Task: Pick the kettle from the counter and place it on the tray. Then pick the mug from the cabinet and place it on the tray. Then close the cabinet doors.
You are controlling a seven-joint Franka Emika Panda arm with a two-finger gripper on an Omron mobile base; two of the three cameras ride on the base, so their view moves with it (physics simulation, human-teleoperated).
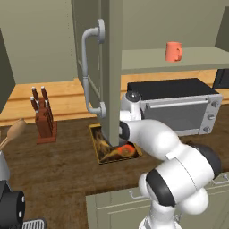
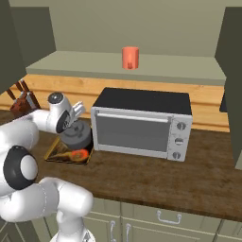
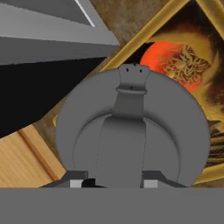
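The dark grey kettle (image 2: 76, 136) hangs by its handle (image 3: 124, 140) from my gripper (image 2: 72, 124), which is shut on it; the fingertips (image 3: 78, 183) clamp the handle from both sides. The kettle sits over the end of the tray (image 2: 56, 154) nearest the oven; I cannot tell whether it touches. In the hand view the tray's yellow rim (image 3: 148, 31) and orange picture show beyond the kettle (image 3: 179, 131). The salmon mug (image 1: 173, 51) (image 2: 130, 57) stands on the cabinet's pale shelf (image 2: 165, 68). An open cabinet door (image 1: 112, 67) hides my hand and part of the tray (image 1: 96, 151).
A silver toaster oven (image 2: 142, 125) stands on the dark counter (image 2: 165, 177) right beside the tray. A knife block (image 1: 44, 118) is to the left of the tray. The door's tubular handle (image 1: 87, 67) juts out. Another open door (image 2: 234, 71) hangs at the right.
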